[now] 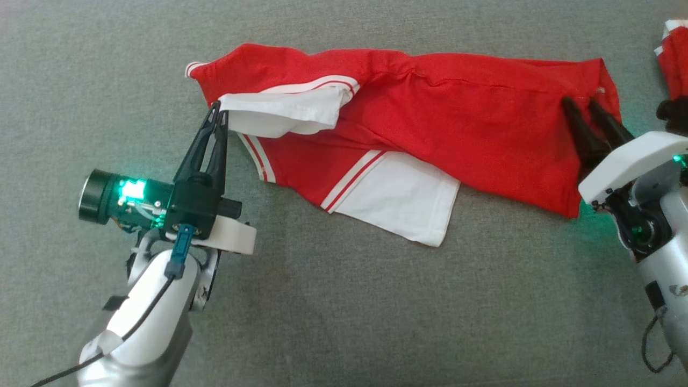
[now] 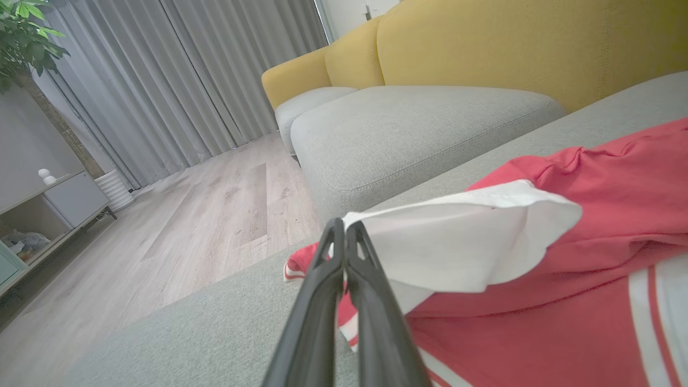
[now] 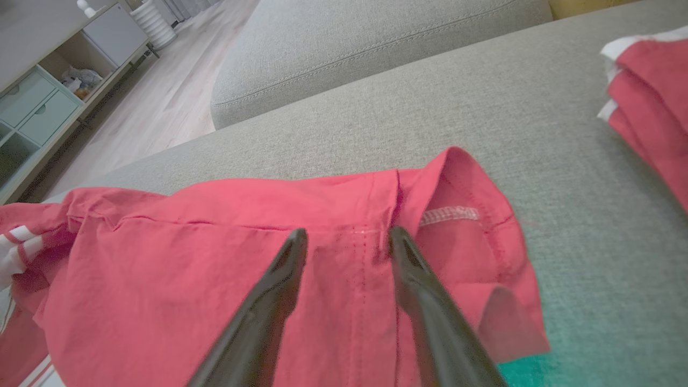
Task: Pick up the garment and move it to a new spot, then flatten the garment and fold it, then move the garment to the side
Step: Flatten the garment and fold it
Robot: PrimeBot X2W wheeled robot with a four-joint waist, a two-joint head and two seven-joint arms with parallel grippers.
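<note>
A: What lies on the cushion point(image 1: 344, 312), and how will it handle?
B: The garment point(image 1: 462, 113), spread left to right; light, limp, likely to sag and slide.
A: Holds?
B: The left gripper point(image 1: 219, 110) is pinched together on its white left corner; the right gripper point(image 1: 580, 102) stands apart over the red right hem; grip there, I judge.

Red garment point(image 1: 457, 107) with white panels and striped trim, grey cushion point(image 1: 344, 301), yellow backrest point(image 2: 510, 43)
</note>
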